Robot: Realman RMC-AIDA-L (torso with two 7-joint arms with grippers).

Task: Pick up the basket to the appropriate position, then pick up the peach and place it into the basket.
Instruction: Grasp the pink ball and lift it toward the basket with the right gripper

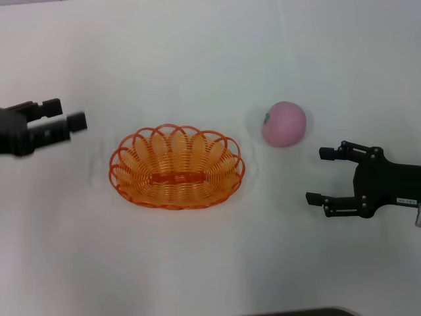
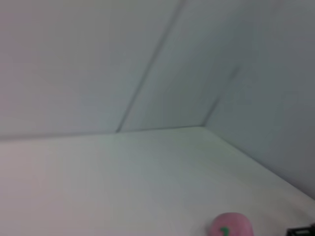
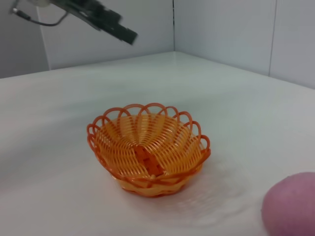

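Observation:
The orange wire basket (image 1: 176, 168) sits on the white table, empty, and is also seen in the right wrist view (image 3: 147, 150). The pink peach (image 1: 284, 123) rests on the table to the basket's right, apart from it; it also shows in both wrist views (image 2: 230, 226) (image 3: 290, 204). My left gripper (image 1: 64, 115) hovers left of the basket, open and holding nothing; the right wrist view shows the left gripper (image 3: 106, 22) raised above the table. My right gripper (image 1: 319, 175) is open and empty, just below and right of the peach.
The white table (image 1: 197, 52) spreads bare around the basket and peach. Grey walls (image 3: 221, 29) stand behind its far edge. A dark edge (image 1: 302, 312) shows at the table's near side.

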